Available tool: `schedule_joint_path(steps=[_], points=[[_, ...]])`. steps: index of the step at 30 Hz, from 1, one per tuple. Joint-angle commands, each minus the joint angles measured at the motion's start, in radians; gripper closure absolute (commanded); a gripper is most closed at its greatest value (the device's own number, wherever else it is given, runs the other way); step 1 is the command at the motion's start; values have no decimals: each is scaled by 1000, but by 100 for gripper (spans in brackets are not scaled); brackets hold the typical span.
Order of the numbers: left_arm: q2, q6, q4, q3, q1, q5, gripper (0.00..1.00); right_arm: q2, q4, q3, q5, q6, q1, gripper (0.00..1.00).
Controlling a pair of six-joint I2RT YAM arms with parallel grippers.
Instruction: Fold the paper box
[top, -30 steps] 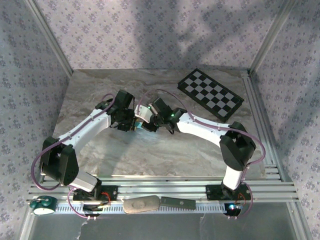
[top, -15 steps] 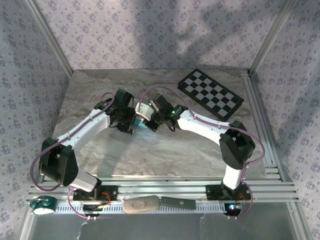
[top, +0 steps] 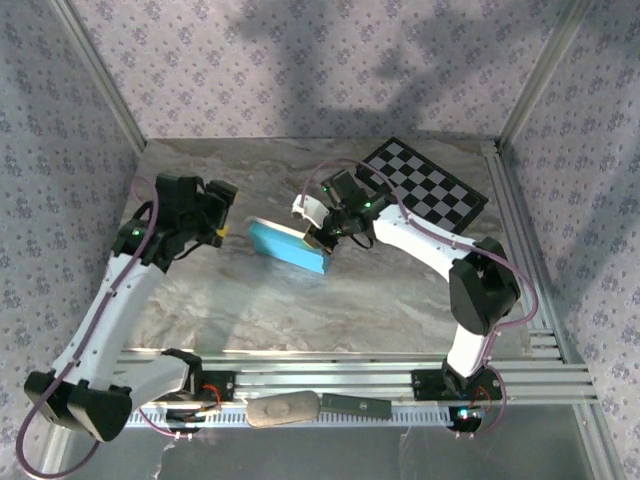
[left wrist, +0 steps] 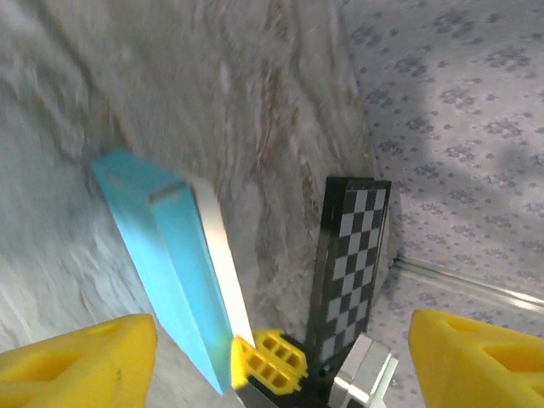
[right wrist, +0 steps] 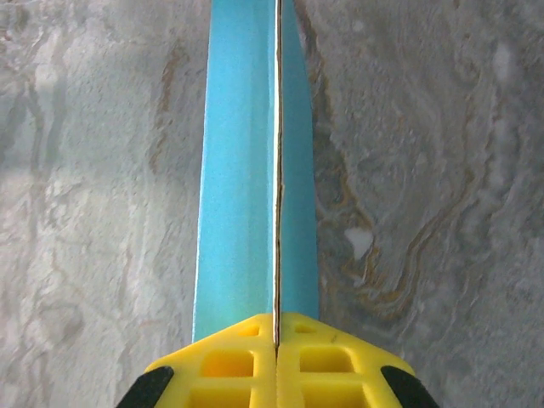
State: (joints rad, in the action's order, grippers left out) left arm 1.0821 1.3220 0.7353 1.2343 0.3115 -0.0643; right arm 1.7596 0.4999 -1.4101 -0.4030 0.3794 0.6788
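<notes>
The paper box (top: 288,245) is a long turquoise body with several faces, held tilted just above the marble table (top: 300,300). My right gripper (top: 322,240) is shut on its right-hand edge. In the right wrist view the yellow fingers (right wrist: 229,357) pinch a thin card seam of the box (right wrist: 242,170), which runs straight away from the right gripper (right wrist: 276,327). My left gripper (top: 218,218) stands open to the left of the box, apart from it. In the left wrist view the box (left wrist: 166,255) shows a turquoise face and a white edge between the spread fingers (left wrist: 76,357) of the left gripper (left wrist: 282,327).
A black-and-white checkerboard (top: 425,187) lies at the back right, just behind the right wrist. A beige object (top: 283,409) and a dark bar (top: 356,405) rest on the front rail. Patterned walls close in the table on three sides.
My left gripper has opened, let go of the box and swung away to the left. The right gripper has shut on the box and now holds it alone, a little farther right.
</notes>
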Motion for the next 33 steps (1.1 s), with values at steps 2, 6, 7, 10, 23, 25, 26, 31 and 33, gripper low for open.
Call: schedule_joint_path(steps=[2, 6, 7, 10, 23, 25, 26, 31, 33], points=[[-7, -502, 42, 42, -15, 1, 30, -45, 162, -26, -115, 33, -25, 100], [9, -748, -15, -12, -16, -159, 38, -51, 194, -17, -181, 38, -58, 100], [17, -804, -34, -26, -12, -224, 44, -49, 199, -17, -188, 40, -63, 100], [23, -916, -50, -69, 56, -227, 52, -37, 213, -25, -183, 46, -68, 100], [30, -1068, -26, -78, 116, 15, 42, -8, 227, -39, -161, 80, -79, 100], [127, -1118, 39, -11, 75, -66, 52, -9, 223, -41, -161, 80, -79, 100], [170, -1140, 51, 7, 59, -107, 53, -9, 223, -42, -160, 80, -77, 100], [289, -1248, 43, 34, 35, -158, 63, -6, 234, -48, -148, 87, -73, 100], [322, -1284, 42, 49, 27, -160, 63, -8, 233, -46, -147, 90, -71, 100]])
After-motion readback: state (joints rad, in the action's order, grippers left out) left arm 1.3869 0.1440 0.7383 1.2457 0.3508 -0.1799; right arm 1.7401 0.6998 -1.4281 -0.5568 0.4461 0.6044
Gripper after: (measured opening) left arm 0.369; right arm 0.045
